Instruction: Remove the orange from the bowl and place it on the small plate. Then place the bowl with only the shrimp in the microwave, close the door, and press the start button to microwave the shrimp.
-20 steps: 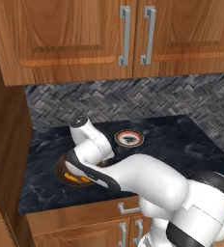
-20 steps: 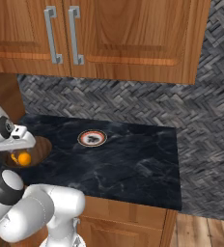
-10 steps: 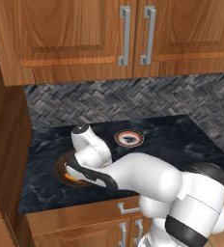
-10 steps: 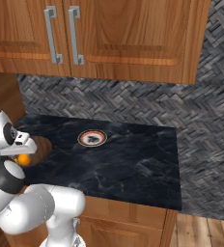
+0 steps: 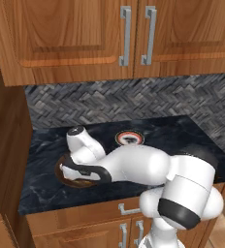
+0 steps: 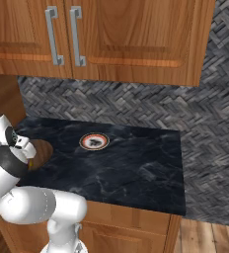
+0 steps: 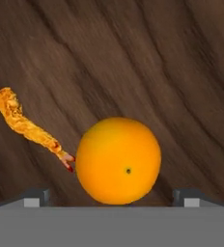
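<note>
Orange (image 7: 118,160) on dark wood floor of bowl (image 7: 133,58), between spread tips of pincer (image 7: 111,195); tips wide apart, not touching fruit. Shrimp (image 7: 28,127) beside orange, tail end at its skin. Bowl at left end of black marble tabletop (image 6: 131,170). Small plate (image 6: 94,141) well apart, mid-tabletop, bare.

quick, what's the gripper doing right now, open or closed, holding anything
Gripper: open, holding nothing; its fingertips stand either side of the orange in the bowl.

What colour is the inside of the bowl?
Dark brown wood with streaky grain, best seen in the hand view.
</note>
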Motion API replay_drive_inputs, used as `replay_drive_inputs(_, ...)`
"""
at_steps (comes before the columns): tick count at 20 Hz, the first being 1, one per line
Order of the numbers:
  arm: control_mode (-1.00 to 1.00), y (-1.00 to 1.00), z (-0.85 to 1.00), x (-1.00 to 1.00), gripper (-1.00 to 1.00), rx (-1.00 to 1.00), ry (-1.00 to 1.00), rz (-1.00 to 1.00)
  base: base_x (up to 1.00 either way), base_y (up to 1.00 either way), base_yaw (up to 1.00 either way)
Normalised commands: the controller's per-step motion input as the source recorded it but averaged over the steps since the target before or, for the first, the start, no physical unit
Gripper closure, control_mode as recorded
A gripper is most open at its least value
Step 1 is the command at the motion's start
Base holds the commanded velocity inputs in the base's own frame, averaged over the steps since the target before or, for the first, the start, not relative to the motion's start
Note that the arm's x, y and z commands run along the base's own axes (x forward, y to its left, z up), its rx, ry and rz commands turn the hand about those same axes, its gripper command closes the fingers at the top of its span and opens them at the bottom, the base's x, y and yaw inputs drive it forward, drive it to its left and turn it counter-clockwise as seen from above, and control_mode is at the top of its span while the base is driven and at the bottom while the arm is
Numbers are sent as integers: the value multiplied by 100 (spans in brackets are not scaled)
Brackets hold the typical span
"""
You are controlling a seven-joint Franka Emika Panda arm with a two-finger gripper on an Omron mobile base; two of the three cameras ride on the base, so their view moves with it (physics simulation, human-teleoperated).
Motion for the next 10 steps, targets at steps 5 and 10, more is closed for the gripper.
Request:
replay_drive_inputs(5,-100,-1,-17,9,-100,6,0,0,0,0,0)
replay_drive_inputs(10,-100,-25,-9,0,-100,8,0,0,0,0,0)
